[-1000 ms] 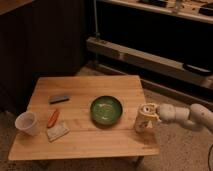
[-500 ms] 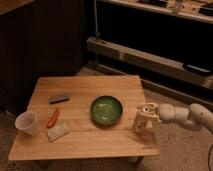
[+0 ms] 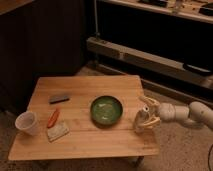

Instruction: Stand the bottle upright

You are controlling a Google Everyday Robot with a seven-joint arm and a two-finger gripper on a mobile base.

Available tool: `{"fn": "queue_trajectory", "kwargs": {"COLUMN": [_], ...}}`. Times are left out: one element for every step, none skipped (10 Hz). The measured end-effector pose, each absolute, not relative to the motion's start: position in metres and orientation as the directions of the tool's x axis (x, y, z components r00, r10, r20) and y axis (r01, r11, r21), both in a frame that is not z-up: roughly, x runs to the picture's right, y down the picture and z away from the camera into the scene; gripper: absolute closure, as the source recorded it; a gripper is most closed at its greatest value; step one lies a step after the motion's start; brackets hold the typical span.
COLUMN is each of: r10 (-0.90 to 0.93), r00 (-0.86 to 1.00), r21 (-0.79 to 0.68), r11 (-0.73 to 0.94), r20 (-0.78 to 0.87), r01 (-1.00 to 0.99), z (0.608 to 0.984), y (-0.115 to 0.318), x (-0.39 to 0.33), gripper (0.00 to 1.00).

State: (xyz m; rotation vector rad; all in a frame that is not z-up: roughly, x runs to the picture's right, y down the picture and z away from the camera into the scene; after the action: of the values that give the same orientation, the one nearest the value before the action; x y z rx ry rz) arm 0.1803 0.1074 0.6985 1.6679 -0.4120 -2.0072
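Observation:
The cream-white bottle point(image 3: 141, 124) is at the right side of the wooden table point(image 3: 85, 142), close to its right edge and just right of the green bowl. It looks close to upright, with its base at the tabletop. My gripper point(image 3: 146, 116) reaches in from the right on a white arm point(image 3: 187, 113). Its pale fingers point(image 3: 151, 106) sit on either side of the bottle's upper part and are open. The bottle's top is partly hidden by the fingers.
A green bowl point(image 3: 106, 110) sits mid-table. At the left are a translucent white cup point(image 3: 26, 122), an orange stick-like item point(image 3: 53, 117), a pale flat packet point(image 3: 58, 131) and a small dark block point(image 3: 59, 99). Dark shelving and a metal rail stand behind the table.
The gripper has opened wider, and the bottle looks more upright than a second ago. Nothing else on the table moved.

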Motion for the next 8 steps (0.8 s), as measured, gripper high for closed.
{"fn": "queue_trajectory", "kwargs": {"r10": [-0.529,-0.502,-0.493,-0.486,-0.481,-0.481,-0.477,-0.473], "r00": [-0.147,-0.168,-0.173,-0.177,-0.181,-0.181,-0.18,-0.18], "r21": [0.502,0.47,0.459,0.452,0.445,0.44,0.431,0.423], "r11": [-0.845,-0.86,-0.865,-0.869,-0.871,-0.869,-0.869,-0.869], "r20": [-0.836,-0.848,-0.853,-0.856,-0.858,-0.858,-0.86,-0.863], "r01": [0.187,0.199,0.201,0.201,0.207,0.226,0.243,0.258], "z": [0.696,0.691,0.688,0.686,0.683,0.681,0.679,0.677], "y": [0.105,0.099,0.095,0.091,0.086,0.084,0.082,0.081], "x": [0.183,0.19,0.195,0.198,0.205,0.212,0.216,0.219], "gripper": [0.2,0.2,0.2,0.2,0.2,0.2,0.2,0.21]}}
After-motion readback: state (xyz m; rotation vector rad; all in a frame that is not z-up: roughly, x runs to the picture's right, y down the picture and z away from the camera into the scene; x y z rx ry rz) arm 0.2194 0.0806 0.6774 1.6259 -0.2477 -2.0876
